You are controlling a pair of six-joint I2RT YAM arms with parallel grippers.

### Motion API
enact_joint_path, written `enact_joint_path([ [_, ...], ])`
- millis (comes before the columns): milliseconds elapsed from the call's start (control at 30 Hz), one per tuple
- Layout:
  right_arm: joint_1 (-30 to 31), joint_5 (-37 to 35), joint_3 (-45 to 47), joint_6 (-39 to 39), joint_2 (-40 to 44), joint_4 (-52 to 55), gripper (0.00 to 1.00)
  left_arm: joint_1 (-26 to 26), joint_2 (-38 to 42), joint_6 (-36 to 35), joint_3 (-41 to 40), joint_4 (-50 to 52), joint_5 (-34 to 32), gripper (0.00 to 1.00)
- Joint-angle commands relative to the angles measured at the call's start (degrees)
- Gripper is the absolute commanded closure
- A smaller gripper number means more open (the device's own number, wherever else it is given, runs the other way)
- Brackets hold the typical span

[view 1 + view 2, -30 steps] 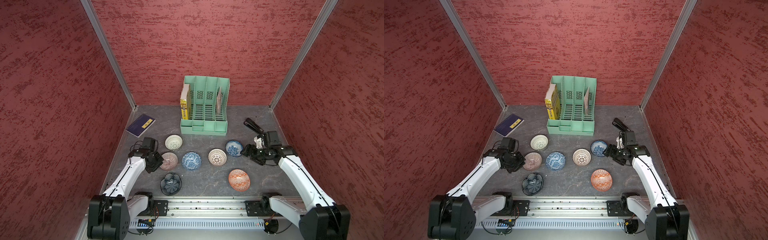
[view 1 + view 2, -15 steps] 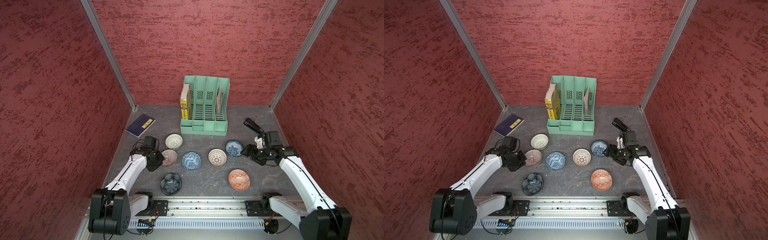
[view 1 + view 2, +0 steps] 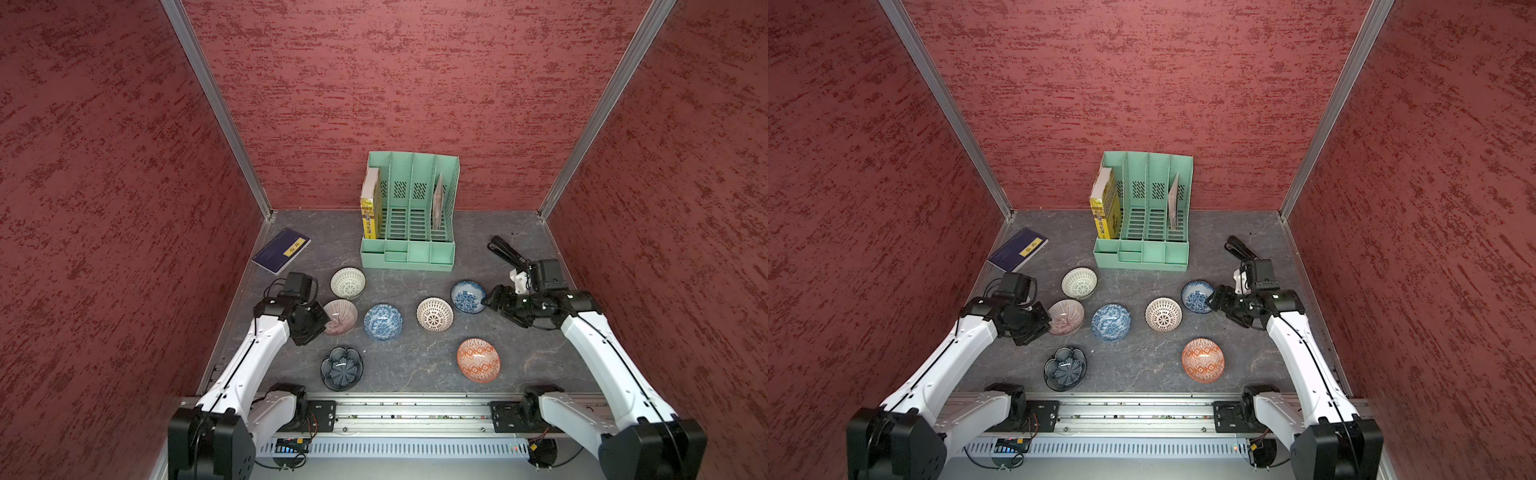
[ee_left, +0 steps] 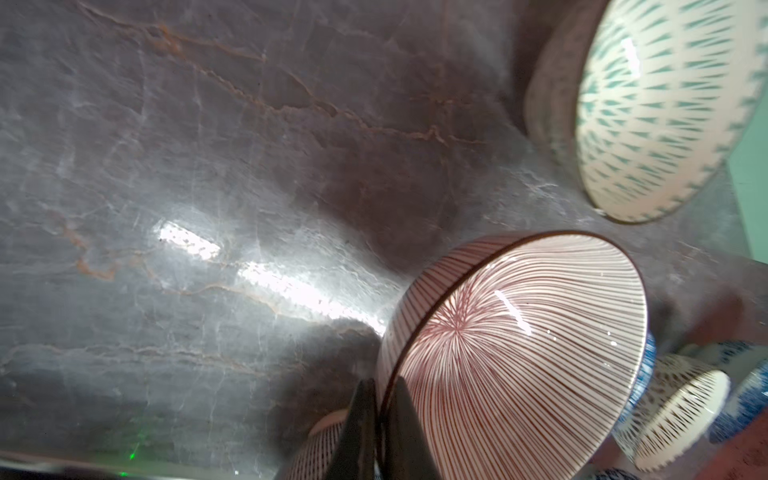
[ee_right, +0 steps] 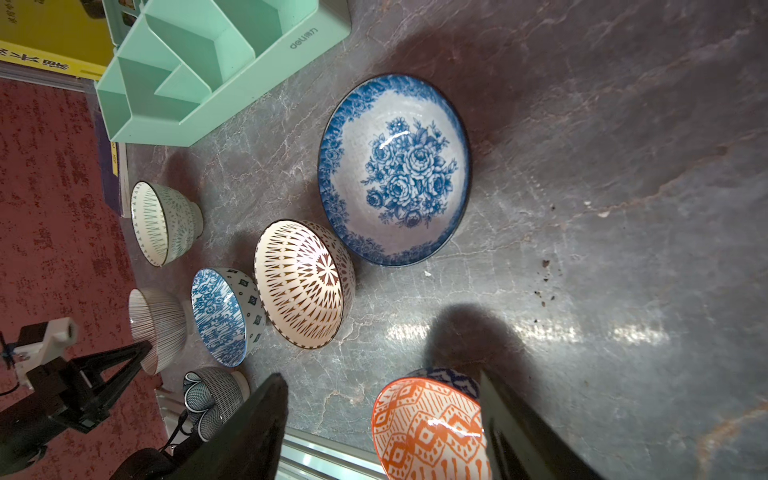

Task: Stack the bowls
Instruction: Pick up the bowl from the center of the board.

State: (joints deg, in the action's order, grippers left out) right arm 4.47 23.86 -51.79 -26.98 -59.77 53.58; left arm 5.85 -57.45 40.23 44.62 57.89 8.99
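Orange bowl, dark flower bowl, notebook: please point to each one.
Orange bowl [image 3: 478, 360]: a top view, middle of its inside.
Dark flower bowl [image 3: 341, 368]: a top view, middle of its inside.
Notebook [image 3: 272, 255]: a top view, its cover.

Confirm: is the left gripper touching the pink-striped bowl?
Touching. Left wrist view: the left gripper pinches the pink-striped bowl at its rim, one finger each side.
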Motion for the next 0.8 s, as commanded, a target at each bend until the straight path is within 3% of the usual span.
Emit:
enact_joint_path([
  [0,0.71,1.92,-3.25,0.44,0.3,1.67,0.26,0.59,3.6,-1.11,5.78,5.39,1.52,1.0],
  [133,2.24,2.56,-7.3,1.28,-0.19,3.83,0.28,2.99,3.54,-3.9,12.62,9.1,3.01,1.0],
  [233,5.47,2.36,-12.76,1.43,-1.91,6.27,0.34,8.48,1.18,-4.82,17.94,9.54,3.78,1.0],
  [500,17.49,1.18,-25.5,-0.74,-9.27,10.09,0.42,26.05,-12.9,-4.18,32.46,10.72,-0.95,1.0],
  [767,27.81,-2.22,-32.96,-1.98,-15.9,12.39,0.49,34.23,-24.28,-4.37,38.77,9.07,-2.09,1.0],
])
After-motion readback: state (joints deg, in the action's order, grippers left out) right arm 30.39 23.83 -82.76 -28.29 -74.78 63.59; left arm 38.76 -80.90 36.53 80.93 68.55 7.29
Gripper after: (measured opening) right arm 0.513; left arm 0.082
